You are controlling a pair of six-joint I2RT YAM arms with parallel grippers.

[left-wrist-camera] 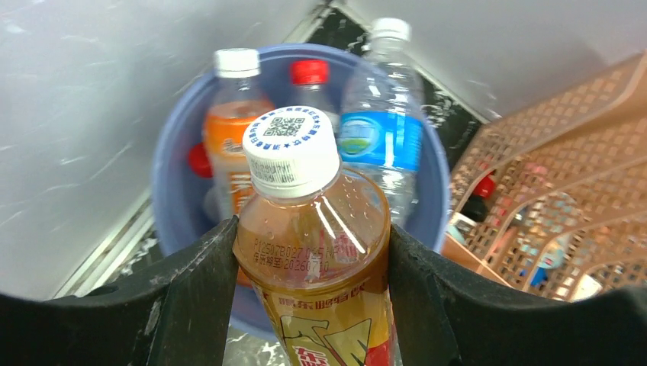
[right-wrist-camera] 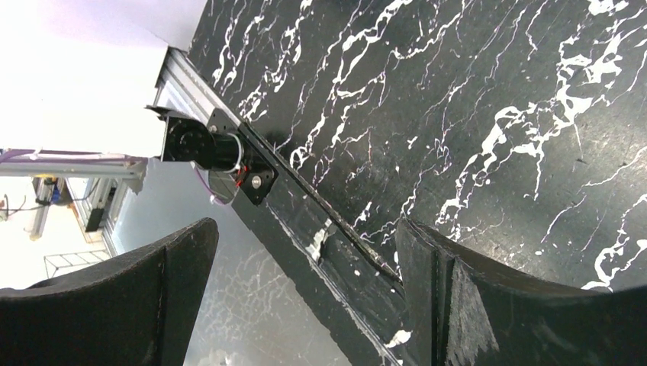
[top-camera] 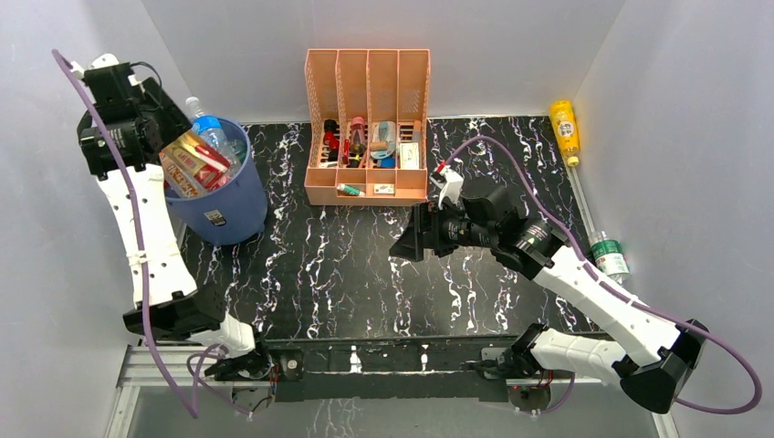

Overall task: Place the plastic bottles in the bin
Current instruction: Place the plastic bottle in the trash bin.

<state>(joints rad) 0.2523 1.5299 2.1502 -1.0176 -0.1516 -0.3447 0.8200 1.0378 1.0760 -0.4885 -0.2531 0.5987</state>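
Left hand is clamping an amber tea bottle at the shoulder and holding it just above the bin, which is sitting at the bench's far-left corner. An orange juice bottle and a blue-label bottle are crowding the bin. Drop-off step. The next move calls for spreading the fingers, probably after aiming for a gap. Right hand is hanging wide and empty over the bench. Yellow bottle and green-label bottle are waiting by the right wall.
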